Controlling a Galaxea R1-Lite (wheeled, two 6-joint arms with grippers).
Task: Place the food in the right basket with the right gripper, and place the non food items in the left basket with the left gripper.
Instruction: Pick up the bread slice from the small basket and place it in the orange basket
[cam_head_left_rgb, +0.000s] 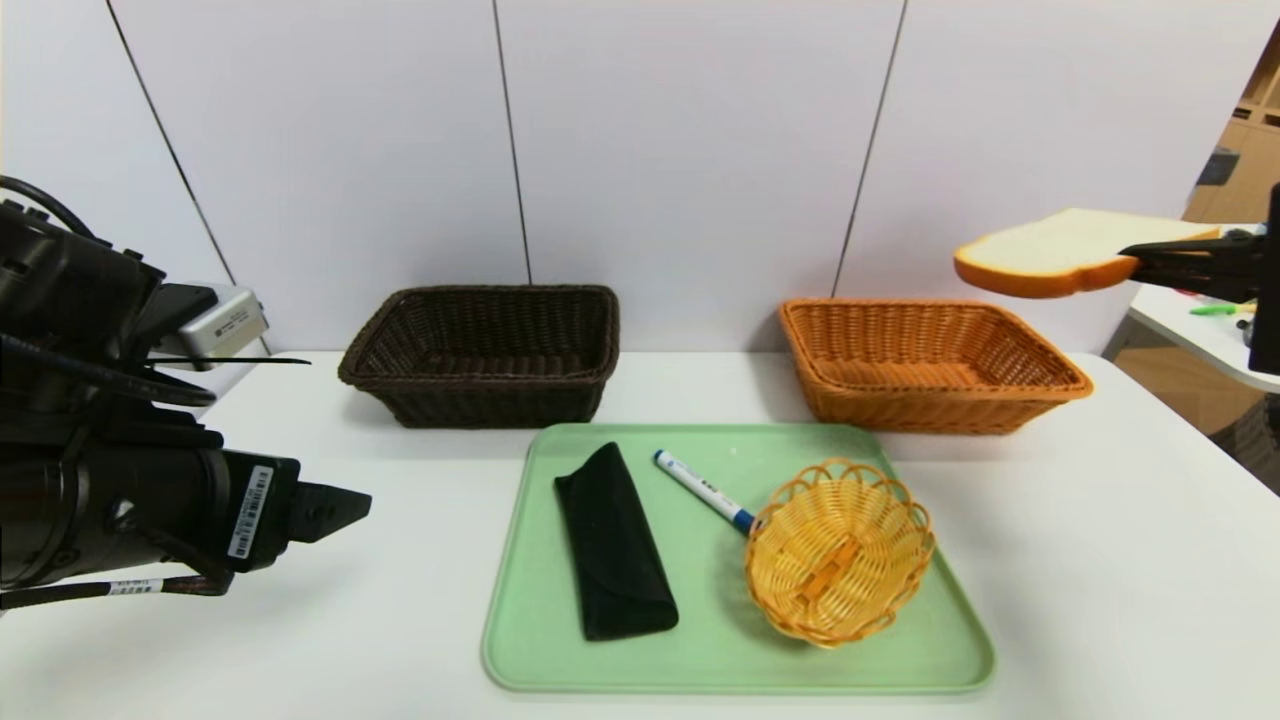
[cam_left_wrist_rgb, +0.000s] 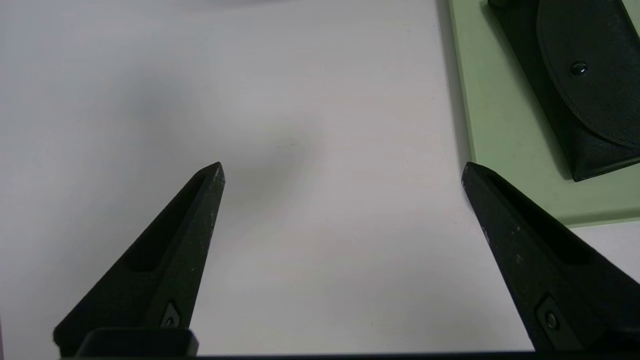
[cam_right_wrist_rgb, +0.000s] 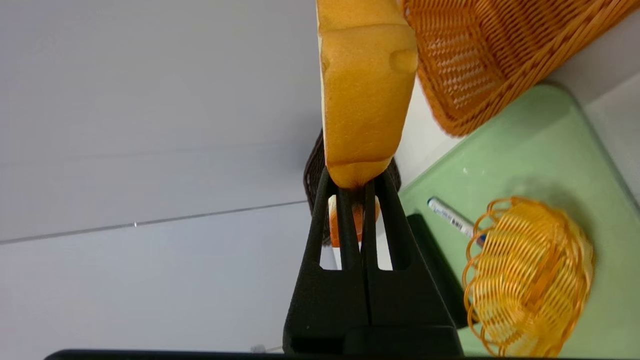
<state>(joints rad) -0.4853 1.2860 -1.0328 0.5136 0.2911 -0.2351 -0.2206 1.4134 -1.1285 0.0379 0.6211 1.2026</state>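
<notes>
Altogether: three baskets (cam_head_left_rgb: 482, 350), one bread slice (cam_head_left_rgb: 1060, 255), one pouch (cam_head_left_rgb: 610, 540), one marker (cam_head_left_rgb: 700, 487).

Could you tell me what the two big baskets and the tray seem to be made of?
Brown basket and orange basket: woven wicker or plastic rattan, judging by visible strands. Tray: smooth matte green, probably plastic.

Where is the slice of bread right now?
In the head view the slice of bread is in the air at the far right, pinched at one end by the right gripper, above and just right of the orange basket.
</notes>
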